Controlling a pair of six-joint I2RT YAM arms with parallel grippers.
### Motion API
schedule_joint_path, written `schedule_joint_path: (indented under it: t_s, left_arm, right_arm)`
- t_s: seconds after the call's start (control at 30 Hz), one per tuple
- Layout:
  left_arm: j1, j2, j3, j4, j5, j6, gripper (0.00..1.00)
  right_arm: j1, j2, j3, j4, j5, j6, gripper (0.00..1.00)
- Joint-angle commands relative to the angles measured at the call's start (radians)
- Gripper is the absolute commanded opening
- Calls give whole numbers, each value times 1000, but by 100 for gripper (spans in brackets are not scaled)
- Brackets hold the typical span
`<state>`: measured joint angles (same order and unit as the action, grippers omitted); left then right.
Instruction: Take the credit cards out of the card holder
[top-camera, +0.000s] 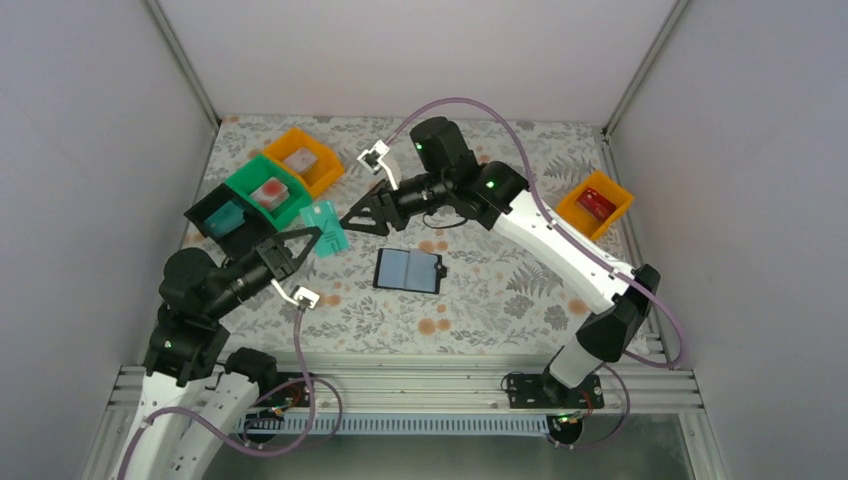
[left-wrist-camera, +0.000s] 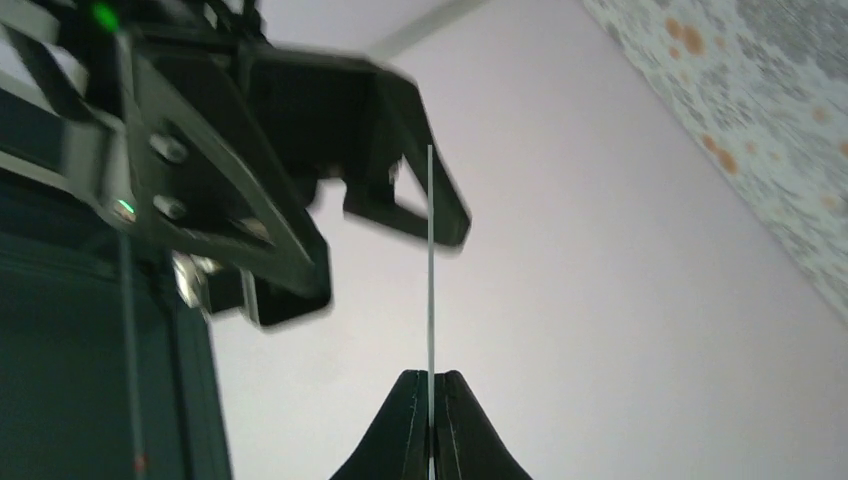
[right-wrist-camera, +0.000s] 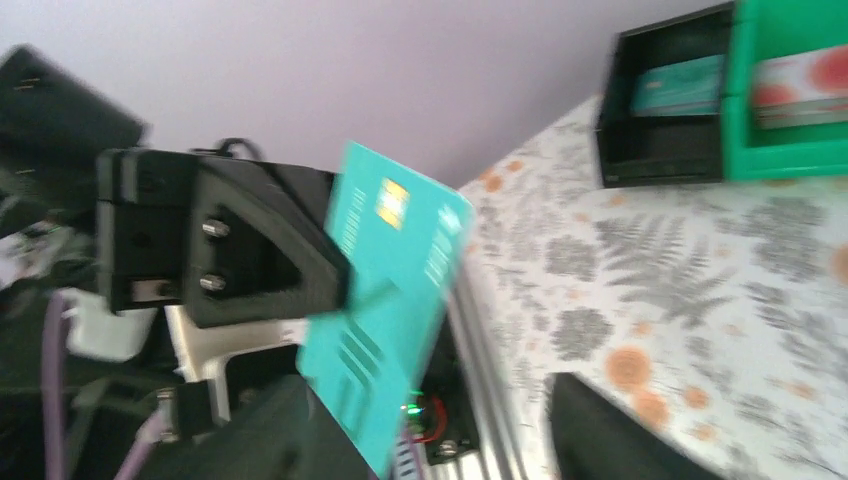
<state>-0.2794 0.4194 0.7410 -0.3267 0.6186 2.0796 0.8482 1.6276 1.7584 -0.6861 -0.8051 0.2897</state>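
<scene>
Left gripper (top-camera: 316, 237) pinched the thin teal plastic credit card (top-camera: 326, 226) by its edge, airborne near the black bifold card holder (top-camera: 408, 270); right gripper (top-camera: 352, 222), fingers apart, could've bumped it loose

Inspection finds no legible text, brand, number or sign in any view. The teal card (right-wrist-camera: 390, 290) carries a gold chip patch and pale printed bars, blurred beyond reading. The red card (top-camera: 598, 204) in the orange bin (top-camera: 572, 213) shows pale marks too small to read.

teal credit card (top-camera: 326, 228); grey-blue card holder (top-camera: 408, 270); floral tablecloth (top-camera: 500, 300)
</scene>
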Motion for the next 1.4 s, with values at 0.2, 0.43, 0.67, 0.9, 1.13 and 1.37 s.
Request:
schedule_joint_path:
  t_s: [0.2,0.43,0.67,0.9,1.13,1.37]
  left_arm:
    - [35,451,364,-489,-977,-661,2]
    - [304,1019,697,-797,-925,-1247,2]
    - [407,1224,664,-603,-1027,-1259,2]
    - [482,1321,638,-533,-1063,-1263,2]
    - [487,1429,690,-500,-1055,-1303,2]
    - [485,1473,690,-433,-1090,-1292,2]
  right_arm:
    - [-198,-258,-196,19,514,81,99]
    - [-247,-291,-230,4,535,35,99]
    - [-279,-309,-277,5,542,-16,99]
    - [-335,-335,-325,31,511,-74,99]
    - [-396,-319,-335,27,452,-120,99]
    - [-442,-314,-362,40,385,-131,99]
